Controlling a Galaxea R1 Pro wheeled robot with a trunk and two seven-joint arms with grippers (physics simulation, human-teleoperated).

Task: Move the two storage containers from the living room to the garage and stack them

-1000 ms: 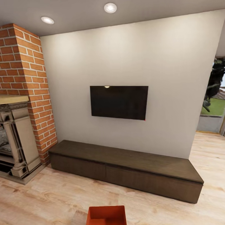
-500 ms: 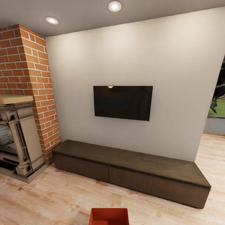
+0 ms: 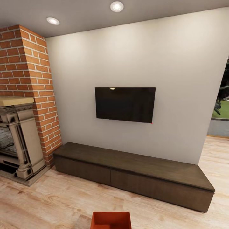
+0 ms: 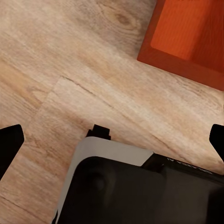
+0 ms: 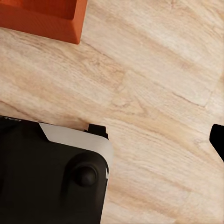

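One orange-red storage container (image 3: 111,220) sits on the light wood-plank floor (image 3: 57,203) at the lower edge of the head view, just in front of the robot and well short of the long dark low bench (image 3: 133,173) that runs along the white wall. A dark TV (image 3: 125,104) hangs on that wall above the bench, and the red brick fireplace (image 3: 25,105) stands at the left. In the left wrist view the left gripper (image 4: 112,140) hangs above the planks with its two dark fingertips (image 4: 9,142) far apart at opposite edges of the picture, nothing between them; the container (image 4: 186,42) lies beyond the fingers, apart from them, with one corner and a stretch of its rim and inner wall visible. In the right wrist view only one dark fingertip (image 5: 217,139) of the right gripper shows, so whether its fingers stand apart or together cannot be told; the container (image 5: 42,16) again lies on the planks ahead of the gripper, not touching it. The robot's black and grey base (image 5: 51,177) shows below each wrist camera.
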